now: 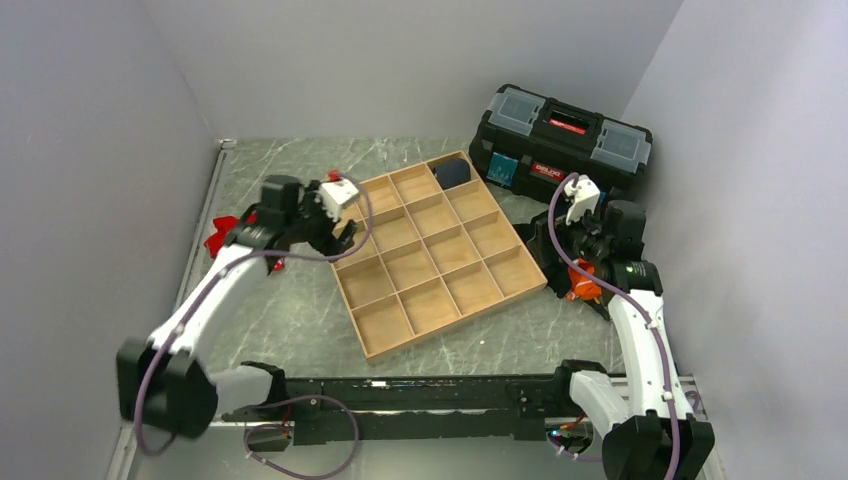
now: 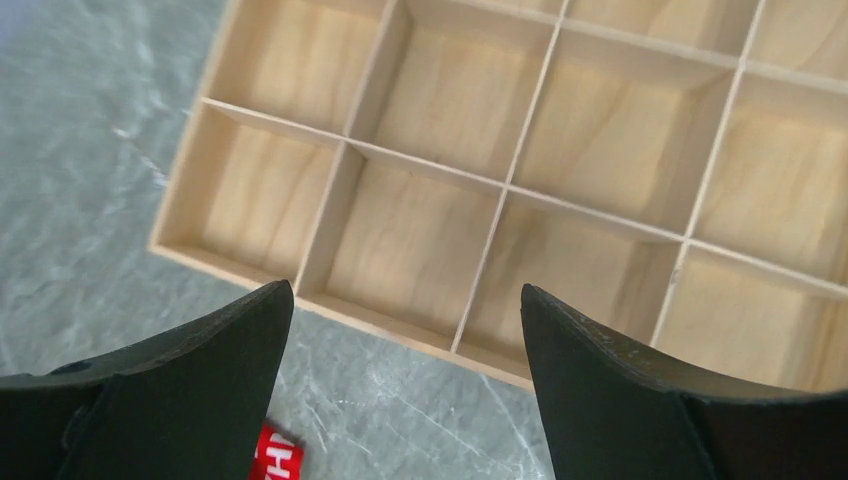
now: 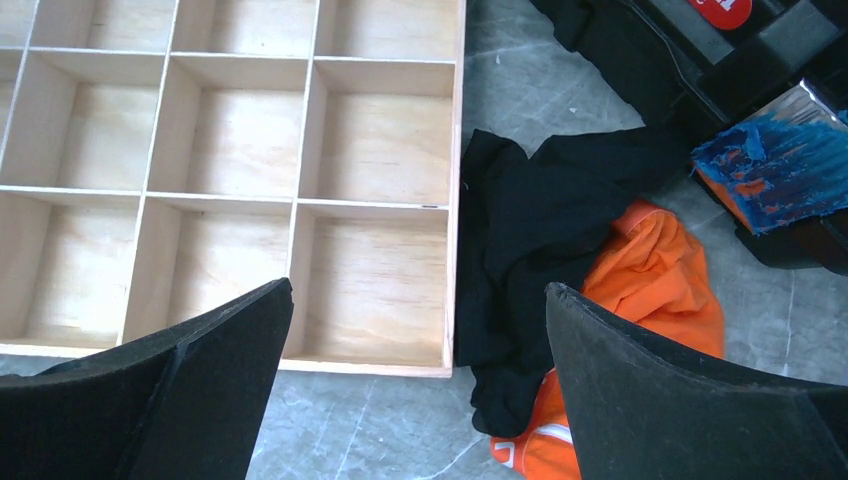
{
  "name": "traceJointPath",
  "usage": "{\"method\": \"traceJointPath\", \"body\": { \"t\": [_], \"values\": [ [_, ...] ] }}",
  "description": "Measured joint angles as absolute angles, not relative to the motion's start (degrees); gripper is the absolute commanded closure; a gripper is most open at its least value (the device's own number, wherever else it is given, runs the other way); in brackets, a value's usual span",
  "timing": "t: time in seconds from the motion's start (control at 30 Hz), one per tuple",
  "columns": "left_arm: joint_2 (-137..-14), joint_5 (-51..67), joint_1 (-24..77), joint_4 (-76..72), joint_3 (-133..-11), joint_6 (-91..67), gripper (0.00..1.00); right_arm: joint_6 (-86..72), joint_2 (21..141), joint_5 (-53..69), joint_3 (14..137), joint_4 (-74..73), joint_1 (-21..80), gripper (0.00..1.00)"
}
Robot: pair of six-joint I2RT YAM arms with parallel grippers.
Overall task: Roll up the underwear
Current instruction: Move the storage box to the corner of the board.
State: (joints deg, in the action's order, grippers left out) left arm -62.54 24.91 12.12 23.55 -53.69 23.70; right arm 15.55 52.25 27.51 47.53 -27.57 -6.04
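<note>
The red underwear (image 1: 220, 236) lies crumpled on the table at the far left, partly hidden behind my left arm. A red strip of it with white letters (image 2: 278, 462) shows at the bottom of the left wrist view. My left gripper (image 1: 343, 238) is open and empty above the table, just off the left corner of the wooden tray (image 1: 350, 310). In the left wrist view my left gripper (image 2: 405, 295) has its jaws wide apart, facing the tray's edge (image 2: 400, 335). My right gripper (image 3: 418, 290) is open and empty, right of the tray.
The tray's compartments hold only a navy bundle (image 1: 453, 172) at the far corner. A black cloth (image 3: 540, 220) and an orange cloth (image 3: 660, 270) lie against the tray's right side (image 3: 455, 200). A black toolbox (image 1: 560, 135) and a blue packet (image 3: 780, 165) stand at back right.
</note>
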Motion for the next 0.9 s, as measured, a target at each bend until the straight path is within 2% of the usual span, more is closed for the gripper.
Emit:
{"method": "traceJointPath", "body": {
  "t": [0.27, 0.37, 0.47, 0.53, 0.73, 0.9],
  "values": [
    [-89.41, 15.2, 23.33, 29.04, -59.13, 29.78, 0.28, 16.45, 52.21, 28.23, 46.52, -27.4, -6.04, 0.0],
    [-95.57, 12.53, 24.73, 30.33, -60.2, 30.63, 0.4, 16.53, 52.99, 28.91, 46.52, -27.4, -6.04, 0.0],
    [-98.89, 9.54, 24.95, 30.74, -60.97, 31.03, 0.57, 16.58, 53.82, 29.19, 46.52, -27.42, -6.04, 0.0],
    [-99.81, 7.9, 24.86, 31.09, -62.11, 31.42, 0.64, 16.64, 54.13, 29.34, 46.52, -27.44, -6.04, 0.0],
    [-102.8, 7.77, 21.82, 34.89, -66.41, 33.43, 0.8, 16.95, 54.39, 30.28, 46.52, -27.44, -6.04, 0.0],
    [-105.82, 7.75, 14.98, 39.27, -71.2, 37.52, 0.9, 16.97, 54.89, 30.57, 46.52, -27.49, -6.0, 0.0]
  ]
}}
